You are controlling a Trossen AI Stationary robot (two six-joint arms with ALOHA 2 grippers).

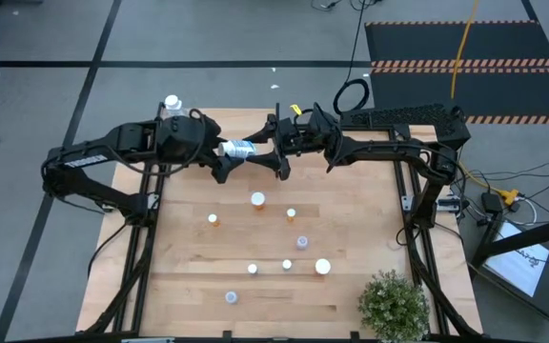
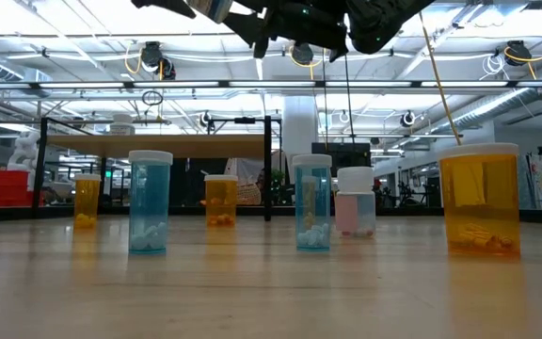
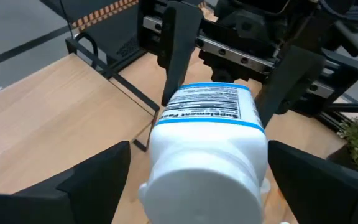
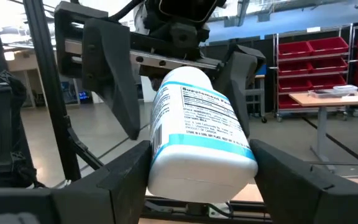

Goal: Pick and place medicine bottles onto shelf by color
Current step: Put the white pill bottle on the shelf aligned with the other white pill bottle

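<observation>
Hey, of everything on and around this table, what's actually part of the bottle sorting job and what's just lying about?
Job: white bottle gripped by right end effector, left end effector open around it; loose bottles on the table; shelf.
Lying about: potted plant; black floor mat; yellow cable.

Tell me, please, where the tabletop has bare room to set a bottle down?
The left strip of the table, beside the orange bottle, is bare, and so is the near edge between the clear bottle and the plant. The middle is crowded with small bottles; both grippers meet at a white bottle above the far edge.
</observation>
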